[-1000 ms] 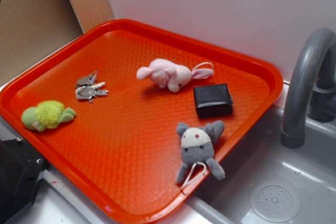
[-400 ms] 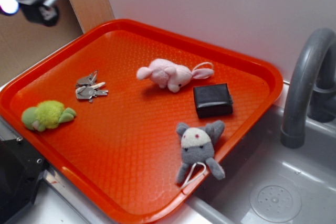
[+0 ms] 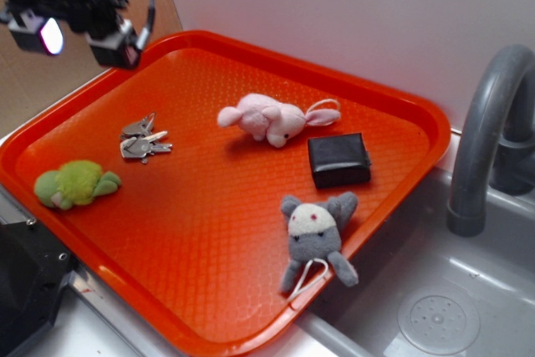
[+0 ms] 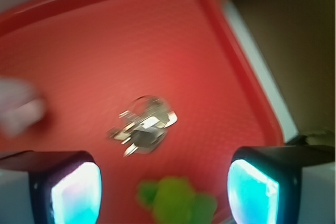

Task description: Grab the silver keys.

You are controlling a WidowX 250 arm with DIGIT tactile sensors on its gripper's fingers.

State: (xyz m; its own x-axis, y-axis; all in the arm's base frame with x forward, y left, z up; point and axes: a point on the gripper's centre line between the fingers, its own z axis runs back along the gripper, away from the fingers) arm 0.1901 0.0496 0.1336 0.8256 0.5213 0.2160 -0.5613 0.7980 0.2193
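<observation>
The gripper [image 3: 84, 35] is held high at upper left, fingers [image 4: 71, 190] spread wide, so the silver keys [image 4: 143, 125] are framed between them.

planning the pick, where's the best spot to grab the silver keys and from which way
Likely best from straight above: the silver keys lie flat on the red tray, so no side offers an edge. Close the gripper across the bunched middle near the ring, where the metal stacks highest. The green plush lies apart, leaving room for the open fingers.
</observation>
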